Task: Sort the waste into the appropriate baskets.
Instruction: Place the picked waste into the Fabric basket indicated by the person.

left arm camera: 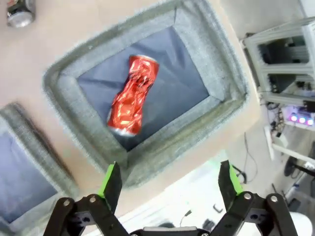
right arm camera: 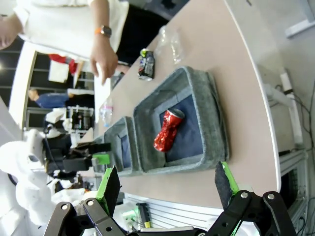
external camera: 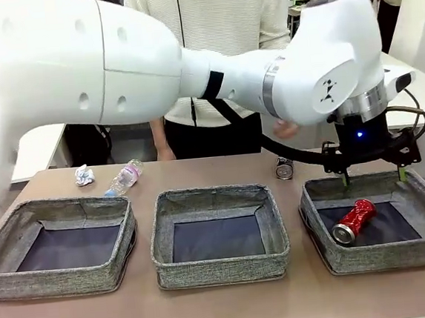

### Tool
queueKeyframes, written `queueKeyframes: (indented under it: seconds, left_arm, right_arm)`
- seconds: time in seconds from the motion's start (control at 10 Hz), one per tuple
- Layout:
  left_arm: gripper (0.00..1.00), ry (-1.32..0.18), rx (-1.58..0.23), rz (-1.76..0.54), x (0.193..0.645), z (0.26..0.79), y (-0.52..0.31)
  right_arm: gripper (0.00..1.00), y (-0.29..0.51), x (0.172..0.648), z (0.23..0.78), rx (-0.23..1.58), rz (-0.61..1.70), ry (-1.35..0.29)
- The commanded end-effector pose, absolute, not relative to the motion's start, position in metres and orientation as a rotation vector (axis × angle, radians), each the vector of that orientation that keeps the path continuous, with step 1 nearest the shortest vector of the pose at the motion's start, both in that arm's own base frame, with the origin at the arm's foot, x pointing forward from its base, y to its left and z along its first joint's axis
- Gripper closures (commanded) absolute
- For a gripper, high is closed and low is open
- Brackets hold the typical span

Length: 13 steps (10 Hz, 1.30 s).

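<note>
Front view sets three shallow grey woven-fabric baskets nearest on the tan table (external camera: 226, 310). The left gripper (external camera: 373, 178) hangs over the far rim of the right-hand basket (external camera: 321, 252), its green-padded jaws spread wide and holding nothing. The right gripper (right arm camera: 167, 179), off to the side of the table, is likewise spread and empty. The likeliest slip from here is a fingertip catching that soft fabric wall as the arm draws off, which would drag or tilt the basket and shift what lies in it. Just behind the basket lies the small dark can (external camera: 284, 168), close to the arm's likely way back, and a brush from the wrist could send it rolling. Farther off, a person's hand (external camera: 288, 128) is near that can, so a quick reach there risks contact. As to contents, the right-hand basket holds the dented red aluminium can (external camera: 354, 220), lying on its side on the dark flat bottom. The middle basket (external camera: 222, 270) and the left-hand basket (external camera: 59, 282) hold nothing. Beyond the left-hand basket lie the clear blue-capped plastic bottle (external camera: 125, 177), on its side and apt to roll, and the crumpled white paper wad (external camera: 84, 175). In the right wrist view, a faint glassy shape past the dark can is probably the clear plastic cup (right arm camera: 167, 42).
</note>
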<state>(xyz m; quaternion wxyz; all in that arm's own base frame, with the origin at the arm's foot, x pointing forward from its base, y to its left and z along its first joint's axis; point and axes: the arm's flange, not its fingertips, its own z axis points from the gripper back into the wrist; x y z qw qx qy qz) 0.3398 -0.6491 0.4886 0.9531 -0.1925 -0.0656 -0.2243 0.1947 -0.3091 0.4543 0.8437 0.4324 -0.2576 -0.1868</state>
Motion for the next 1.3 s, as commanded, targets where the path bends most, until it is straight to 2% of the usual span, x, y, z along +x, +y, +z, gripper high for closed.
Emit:
queueKeyframes:
  seconds: [0.0,0.3,0.5,0.7,0.9,1.0,1.2]
  left_arm:
    - [0.00,-0.166,-0.357,-0.426,0.323,0.532,-0.576]
    - [0.00,-0.202,-0.446,-0.288,0.304,0.586,-0.444]
    - [0.00,-0.194,-0.505,-0.261,0.298,0.606,-0.351]
    - [0.00,-0.084,-0.556,-0.305,0.305,0.607,-0.258]
    - [0.00,0.025,-0.723,-0.305,0.295,0.596,-0.160]
    - [0.00,0.034,-0.817,-0.303,0.284,0.586,-0.115]
    - [0.00,-0.050,-1.037,-0.307,0.245,0.554,-0.038]
  right_arm:
    - [0.00,-0.286,0.212,0.463,0.923,-0.356,-0.530]
    - [0.00,-0.193,0.258,0.494,0.973,-0.212,-0.386]
    - [0.00,-0.123,0.269,0.509,0.944,-0.089,-0.261]
    - [0.00,-0.086,0.272,0.517,1.046,-0.051,-0.058]
    - [0.00,-0.088,0.289,0.522,1.172,-0.121,0.115]
    - [0.00,-0.101,0.298,0.524,1.277,-0.151,0.196]
    - [0.00,-0.128,0.303,0.524,1.404,-0.161,0.255]
